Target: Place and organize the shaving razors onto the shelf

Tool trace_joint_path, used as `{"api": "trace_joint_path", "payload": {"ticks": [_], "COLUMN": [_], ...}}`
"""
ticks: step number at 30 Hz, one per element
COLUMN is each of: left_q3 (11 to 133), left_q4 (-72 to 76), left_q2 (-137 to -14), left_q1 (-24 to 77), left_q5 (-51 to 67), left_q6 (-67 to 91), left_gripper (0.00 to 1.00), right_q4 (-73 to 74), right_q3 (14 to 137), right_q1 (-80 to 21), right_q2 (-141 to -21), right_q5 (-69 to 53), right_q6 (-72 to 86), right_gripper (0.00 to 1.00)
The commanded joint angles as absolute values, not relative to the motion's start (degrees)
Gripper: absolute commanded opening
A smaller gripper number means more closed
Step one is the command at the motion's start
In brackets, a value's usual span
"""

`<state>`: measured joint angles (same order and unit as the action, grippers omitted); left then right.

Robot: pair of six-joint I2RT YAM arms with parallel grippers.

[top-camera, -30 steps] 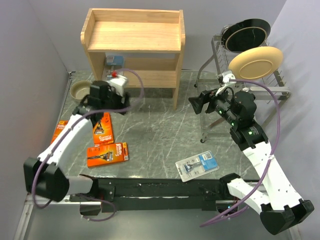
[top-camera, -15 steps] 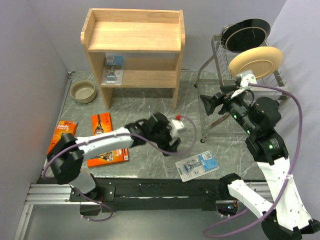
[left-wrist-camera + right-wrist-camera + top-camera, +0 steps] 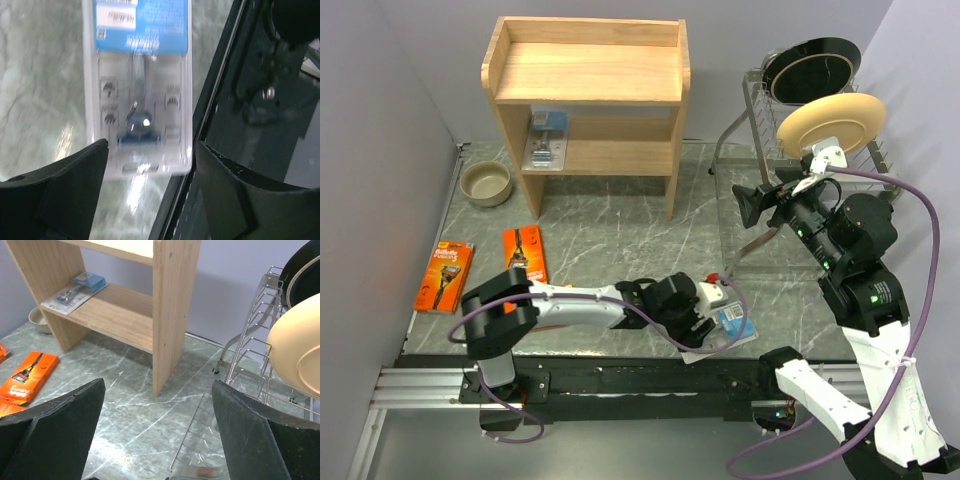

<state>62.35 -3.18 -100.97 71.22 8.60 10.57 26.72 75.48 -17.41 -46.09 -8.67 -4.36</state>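
Observation:
One clear blister pack of shaving razors [image 3: 736, 323] lies at the table's near edge. My left gripper [image 3: 712, 328] hovers right over it, open. In the left wrist view the pack [image 3: 137, 85] shows blurred, its lower edge between my open left gripper's [image 3: 151, 150] tips, untouched. Another blister pack [image 3: 545, 140] lies on the lower board of the wooden shelf [image 3: 585, 70]. Three orange packs [image 3: 445, 277] [image 3: 523, 255] lie flat at the left. My right gripper [image 3: 750, 205] hangs open and empty beside the rack; its wrist view shows the gripper [image 3: 157, 390] above bare table, with the shelf [image 3: 170, 300] ahead.
A wire dish rack [image 3: 800, 170] with a tan plate [image 3: 830, 122] and a black plate [image 3: 812, 68] stands at the right. A small bowl [image 3: 486, 183] sits left of the shelf. The black base rail [image 3: 620, 375] runs just beyond the table's near edge.
My left arm drew back from the shelf, leaving a blister pack on the lower board, and swept right to the pack at the near edge. The right gripper shifted slightly right.

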Motion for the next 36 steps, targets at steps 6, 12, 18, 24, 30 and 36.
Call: {"api": "trace_joint_path", "payload": {"ticks": [6,12,18,24,30,36], "left_q3": [71.0,73.8,74.4,72.9,65.8,66.7], "left_q4": [-2.5,-4.0,-3.6,-4.9,-3.7,-3.8], "left_q2": [-109.8,-114.3,-116.6,-113.4,-103.6,-105.2], "left_q1": [73.3,73.4,73.4,73.3,72.9,72.9], "left_q5": [-1.5,-2.0,-1.4,-4.5,-6.8,-9.1], "left_q6": [14.9,13.3,11.4,9.0,6.6,4.0], "left_gripper": [0.75,0.67,0.43,0.13,0.44,0.48], "right_q4": [26.4,26.5,25.8,25.5,24.9,24.4], "right_q3": [79.9,79.1,77.4,78.6,79.2,78.1], "right_q1": [-14.9,-12.8,-11.8,-11.1,-9.6,-7.1], "right_q2": [-44.0,-42.9,-41.9,-42.1,-42.0,-41.6], "right_q5": [-11.5,-13.5,-14.7,-15.5,-16.3,-17.6], "right_q6": [-4.2,-2.5,-1.4,-0.8,-0.3,1.4], "right_gripper": [0.93,0.93,0.92,0.92,0.91,0.91]}}
